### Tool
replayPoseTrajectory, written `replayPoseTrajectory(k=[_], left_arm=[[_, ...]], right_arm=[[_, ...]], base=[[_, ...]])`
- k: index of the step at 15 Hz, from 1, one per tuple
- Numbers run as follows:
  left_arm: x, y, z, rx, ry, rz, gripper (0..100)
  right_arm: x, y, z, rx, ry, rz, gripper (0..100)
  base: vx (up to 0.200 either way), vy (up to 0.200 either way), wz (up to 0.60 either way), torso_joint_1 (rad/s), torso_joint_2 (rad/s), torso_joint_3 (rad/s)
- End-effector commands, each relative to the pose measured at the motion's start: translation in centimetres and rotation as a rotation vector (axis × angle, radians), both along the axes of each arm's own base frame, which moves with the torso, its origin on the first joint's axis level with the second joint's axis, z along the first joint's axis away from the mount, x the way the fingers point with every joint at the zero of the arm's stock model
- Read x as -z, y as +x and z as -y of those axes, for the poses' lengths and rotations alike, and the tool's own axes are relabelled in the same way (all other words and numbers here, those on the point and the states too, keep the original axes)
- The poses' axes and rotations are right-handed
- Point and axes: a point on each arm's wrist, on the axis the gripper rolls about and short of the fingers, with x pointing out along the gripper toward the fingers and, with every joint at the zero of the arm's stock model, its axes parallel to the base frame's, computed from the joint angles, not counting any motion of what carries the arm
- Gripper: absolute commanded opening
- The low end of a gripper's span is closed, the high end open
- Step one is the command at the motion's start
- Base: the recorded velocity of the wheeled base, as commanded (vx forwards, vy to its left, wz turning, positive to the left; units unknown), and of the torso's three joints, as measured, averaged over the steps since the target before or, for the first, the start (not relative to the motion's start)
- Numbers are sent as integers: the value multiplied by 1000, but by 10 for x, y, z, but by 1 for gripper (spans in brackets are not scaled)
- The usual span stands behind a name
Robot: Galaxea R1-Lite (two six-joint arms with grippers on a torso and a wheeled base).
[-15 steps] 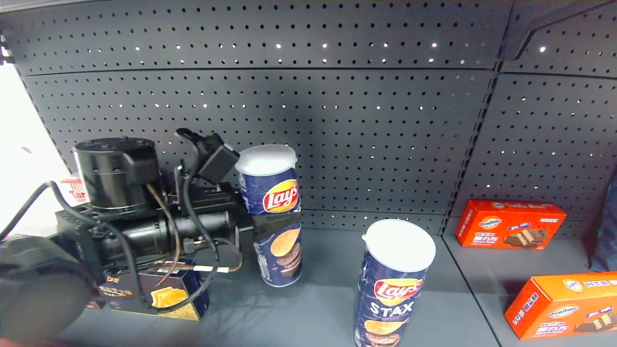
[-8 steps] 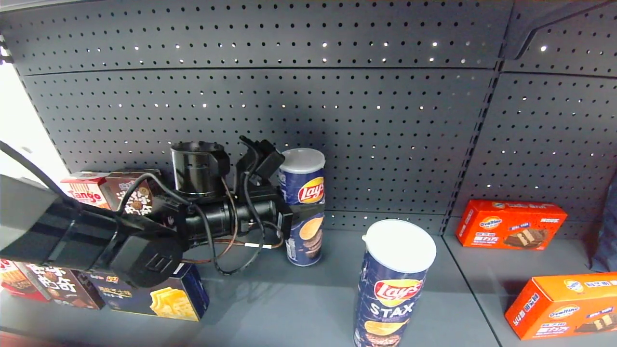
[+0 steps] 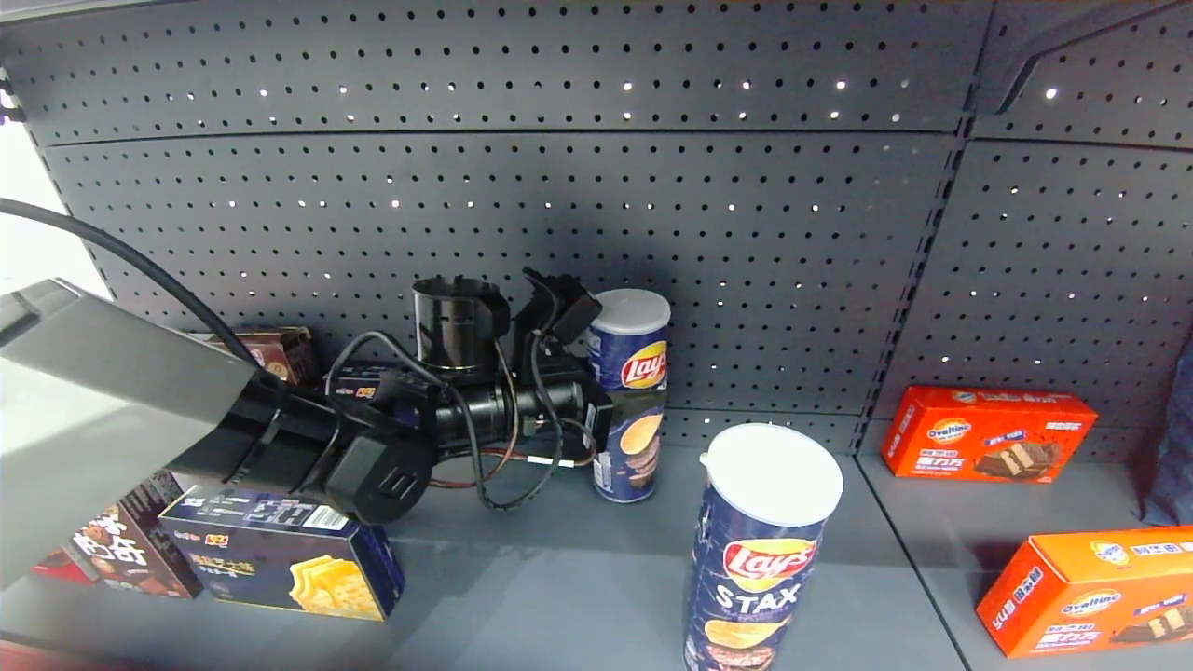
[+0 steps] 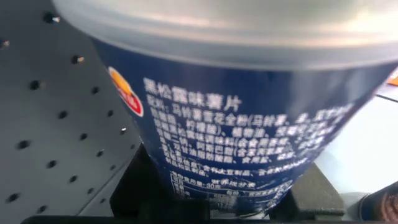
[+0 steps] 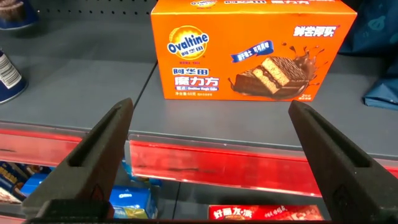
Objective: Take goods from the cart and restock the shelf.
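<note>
In the head view the left gripper reaches across from the robot's left and grasps a chips can around its middle. The can stands upright with its long axis vertical, deep on the shelf and just in front of the pegboard. Its base looks to be at the shelf surface, though contact cannot be confirmed. A second chips can stands nearer the front edge and further to the right, well apart from the held one. A cracker box lies under the left arm. The coming release likely turns on this: the fingers cross the can's axis from the side, so they should spread and back out sideways without tipping it. In the left wrist view the can's blue wall sits right against the camera, with dark fingers clamped at either side of its body and the pegboard close beside it. In the right wrist view the right gripper hangs with its fingers spread wide and nothing between them. It faces an orange box on the shelf's right bay, far from the can, so the left arm is the one placed to finish this step.
</note>
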Motion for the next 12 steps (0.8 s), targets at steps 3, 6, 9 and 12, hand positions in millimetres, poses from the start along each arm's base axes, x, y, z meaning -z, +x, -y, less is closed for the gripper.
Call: replayPoseTrajectory(k=[3, 6, 9, 12], left_arm=[[2, -1, 6, 10, -12, -28, 0], [0, -2, 7, 13, -22, -31, 0], [1, -3, 11, 21, -23, -37, 0], [4, -5, 16, 34, -21, -45, 0]], right_arm=[[0, 0, 0, -1, -1, -2, 100], [0, 0, 0, -1, -1, -3, 100], [0, 0, 0, -1, -1, -2, 100], [0, 0, 0, -1, -1, -3, 100]], base=[[0, 0, 0, 0, 0, 0], [0, 0, 0, 0, 0, 0], [0, 0, 0, 0, 0, 0], [0, 0, 0, 0, 0, 0]])
